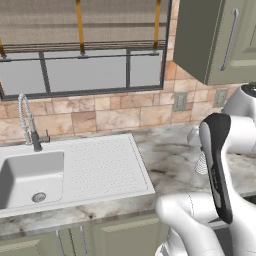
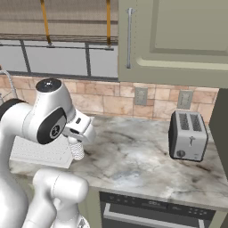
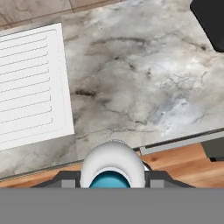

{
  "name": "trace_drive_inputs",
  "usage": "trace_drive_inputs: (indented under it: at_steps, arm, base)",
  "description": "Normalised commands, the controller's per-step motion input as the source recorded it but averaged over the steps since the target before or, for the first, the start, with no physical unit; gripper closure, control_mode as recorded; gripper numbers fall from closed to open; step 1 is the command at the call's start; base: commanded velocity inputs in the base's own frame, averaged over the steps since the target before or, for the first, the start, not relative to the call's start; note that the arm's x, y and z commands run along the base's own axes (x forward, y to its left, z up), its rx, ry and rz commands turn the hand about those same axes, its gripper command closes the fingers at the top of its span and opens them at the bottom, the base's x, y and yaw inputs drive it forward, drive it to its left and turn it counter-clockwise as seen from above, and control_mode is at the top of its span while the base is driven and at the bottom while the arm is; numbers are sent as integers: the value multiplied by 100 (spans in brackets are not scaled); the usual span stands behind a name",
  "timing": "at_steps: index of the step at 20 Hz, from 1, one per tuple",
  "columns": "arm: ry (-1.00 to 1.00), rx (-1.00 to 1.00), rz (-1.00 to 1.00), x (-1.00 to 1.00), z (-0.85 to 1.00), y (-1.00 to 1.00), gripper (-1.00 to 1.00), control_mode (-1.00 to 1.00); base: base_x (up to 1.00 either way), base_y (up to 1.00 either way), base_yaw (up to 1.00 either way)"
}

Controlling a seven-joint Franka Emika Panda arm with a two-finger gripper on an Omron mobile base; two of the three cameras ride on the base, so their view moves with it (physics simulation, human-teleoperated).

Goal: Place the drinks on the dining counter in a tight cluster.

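Note:
A small clear ribbed bottle (image 2: 77, 150) with a blue cap hangs from my gripper (image 2: 76, 141), held over the front part of the marble kitchen worktop (image 2: 133, 151). The left base view shows the same bottle (image 1: 201, 164) peeking out beside my forearm. Looking down along the hand, the bottle (image 3: 113, 164) sits between my dark fingers (image 3: 70, 178), and my gripper (image 3: 113, 179) is shut on it. It hovers over the worktop's front edge, with wooden floor (image 3: 183, 166) below. The dining counter is out of view.
A white sink with drainboard (image 1: 100, 165) and a spring faucet (image 1: 30, 125) lie to the left. A chrome toaster (image 2: 188, 136) stands at the back right under a wall cabinet (image 2: 178, 35). An oven front (image 2: 156, 209) sits below the worktop.

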Motion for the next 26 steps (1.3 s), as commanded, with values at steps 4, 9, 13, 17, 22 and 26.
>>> trace_drive_inputs:
  at_steps: [4,9,13,17,22,26]
  arm:
    - [0,0,0,0,0,0,100,-100]
    - [0,0,0,-13,0,0,100,100]
    - [0,0,0,0,0,0,100,100]
    - [0,0,0,0,0,0,100,100]
    - [0,0,0,0,0,0,100,100]
    - [0,0,0,0,0,0,100,100]
  base:
    - [0,0,0]
    - [-10,1,0]
    - [-74,11,0]
    - [-98,27,1]
    - [-95,61,31]
    - [-54,99,61]
